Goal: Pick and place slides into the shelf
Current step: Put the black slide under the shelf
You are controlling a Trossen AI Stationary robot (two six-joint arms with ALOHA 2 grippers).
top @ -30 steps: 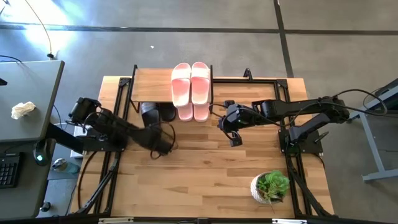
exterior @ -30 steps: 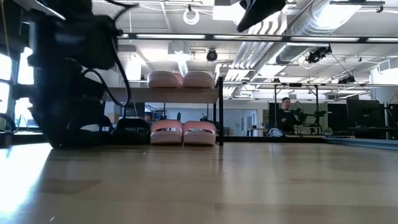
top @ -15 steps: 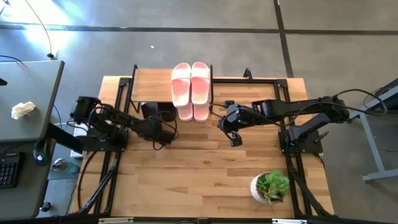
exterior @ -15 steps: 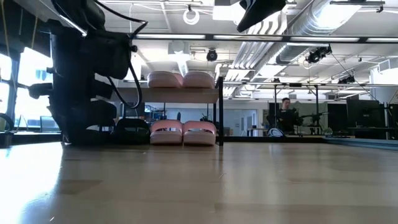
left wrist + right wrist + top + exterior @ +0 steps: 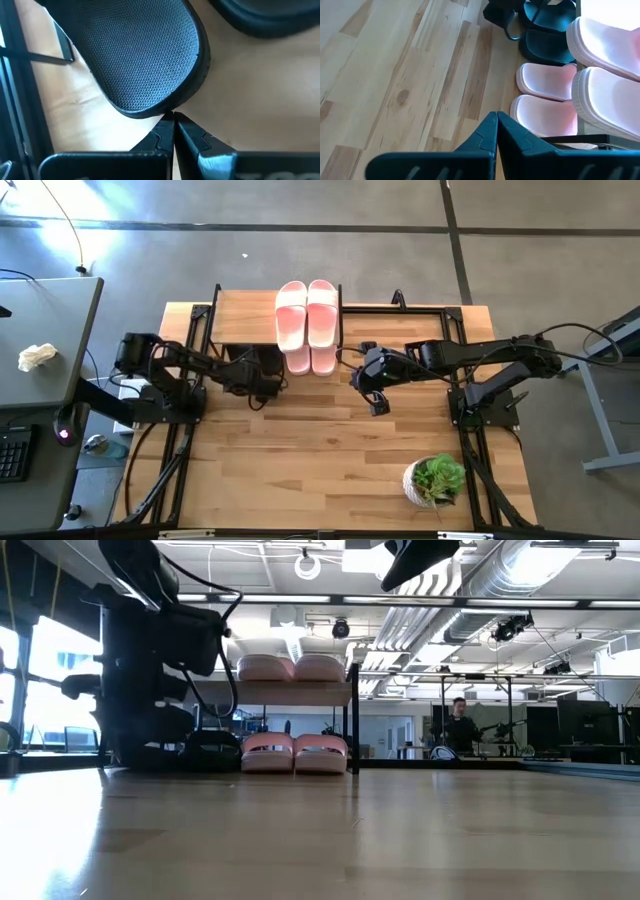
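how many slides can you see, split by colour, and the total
Pink slides: 4, two on top of the shelf and two under it.
Black slides: 2, under the shelf.
Total: 6.

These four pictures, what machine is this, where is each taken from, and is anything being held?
Two dark robot arms work at a wooden table. One camera looks down from above, one sits at table-top level, and one rides each wrist. The left end effector is shut, its tips against a black slide by the shelf; it grips nothing. The right end effector waits shut and empty. Pink slides sit on the shelf top and beneath it. A potted plant stands nearby.
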